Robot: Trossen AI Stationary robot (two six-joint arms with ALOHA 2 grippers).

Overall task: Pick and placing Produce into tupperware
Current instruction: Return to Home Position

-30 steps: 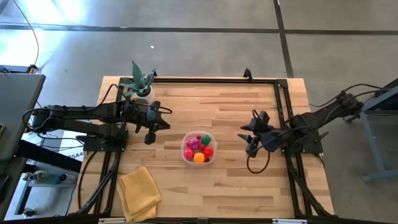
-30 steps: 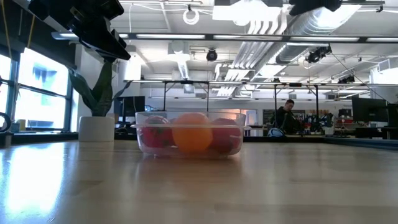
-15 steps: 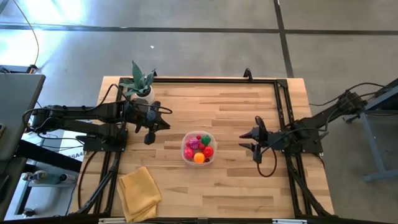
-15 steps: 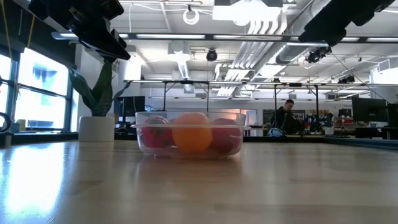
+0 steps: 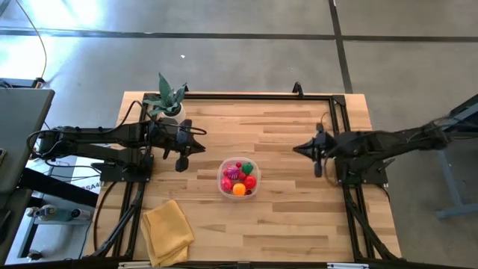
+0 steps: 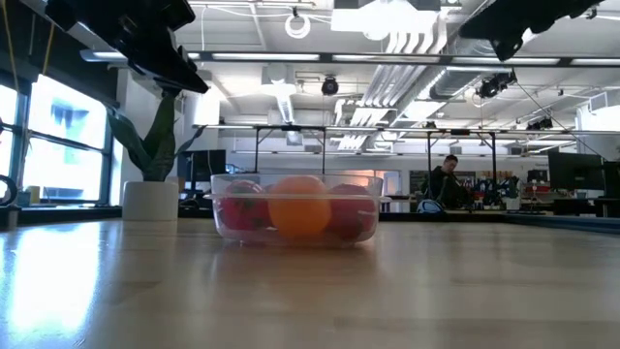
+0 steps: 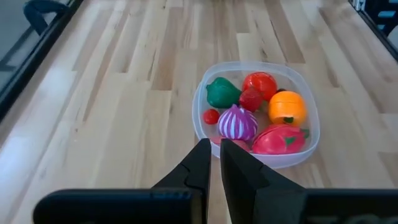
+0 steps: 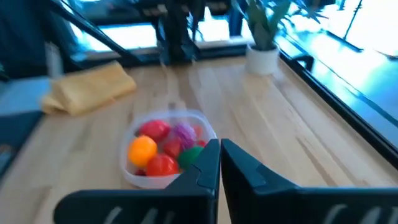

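Clear plastic tub sits mid-bench, between the two arms, and all the toy produce is inside it.

Handling, my read:
- The tub looks thin-walled and light, so it would likely slide on the wood if nudged and flex if squeezed. Best hold is over the rim, one finger inside and one outside.
- The pieces look like hollow hard plastic: light, stiff, smooth, not fragile.
- Round ones would roll or squirt out of a pinch, so take them across the widest part.

Count, from the left wrist view:
- at least eight pieces showing
- one green pepper
- one tomato
- one strawberry
- one small red cherry-like bit
- one magenta onion
- one orange
- one pink-red piece with a green tip, which I can't name
- another pink-red piece, partly hidden under the onion
- anything buried underneath can't be told

One tub, with no loose produce seen on the bench. One folded yellow cloth lies near the front left, apart from the tub. One potted plant stands at the back left.

Left arm is up off the bench, left of the tub, its jaws together on nothing. Right arm is raised to the right, well apart from the tub, its jaws together and holding nothing.
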